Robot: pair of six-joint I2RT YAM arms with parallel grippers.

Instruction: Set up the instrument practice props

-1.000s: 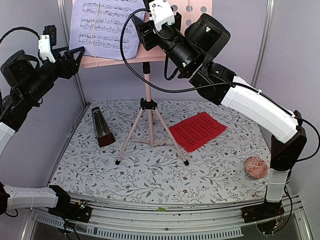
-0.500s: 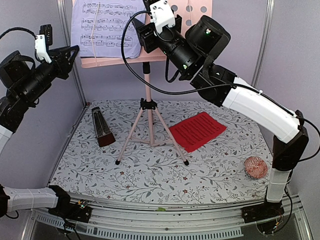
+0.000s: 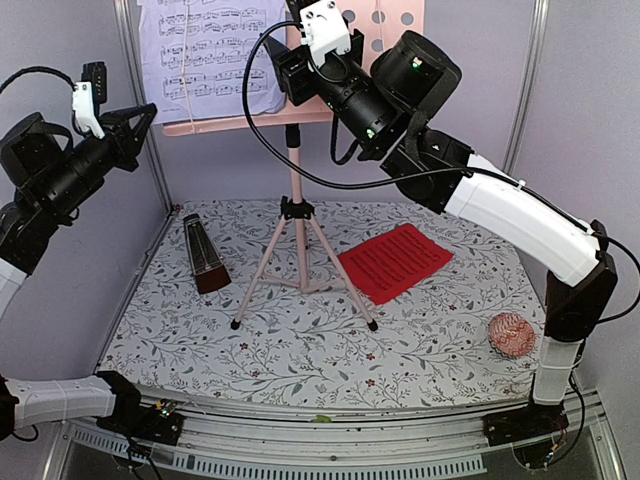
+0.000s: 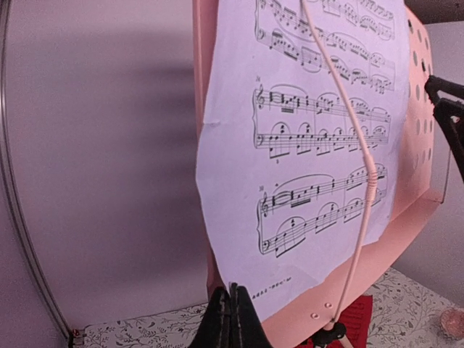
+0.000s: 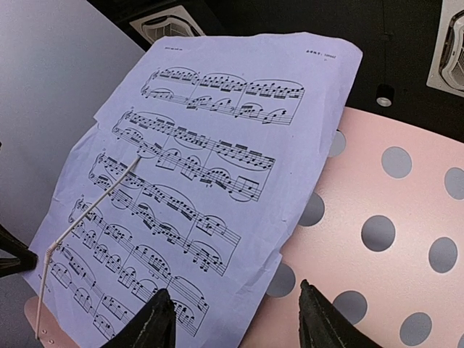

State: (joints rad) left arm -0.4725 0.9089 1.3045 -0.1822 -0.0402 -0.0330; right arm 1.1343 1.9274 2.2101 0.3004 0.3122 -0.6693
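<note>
A lilac sheet of printed music [image 3: 205, 55] rests on the perforated pink desk [image 3: 398, 22] of a tripod music stand [image 3: 291, 215]. The paper is slightly curled and crossed by a thin pink retaining wire [image 4: 349, 145]. The left tool [image 4: 231, 297], its slim black fingers pressed together, points at the sheet's lower corner; whether it nips the paper cannot be told. The right tool [image 5: 232, 290] stands spread before the sheet's other edge, holding nothing, with the round holes of the smooth desk showing beside it. Below, a leaf-patterned cloth covers the worktop [image 3: 300, 350]. There a dark brown pyramid metronome [image 3: 205, 258] stands upright to the left of the stand's legs. A red sheet [image 3: 395, 262] lies flat to their right, and a pink knitted ball [image 3: 510, 335] sits near the right arm's base.
</note>
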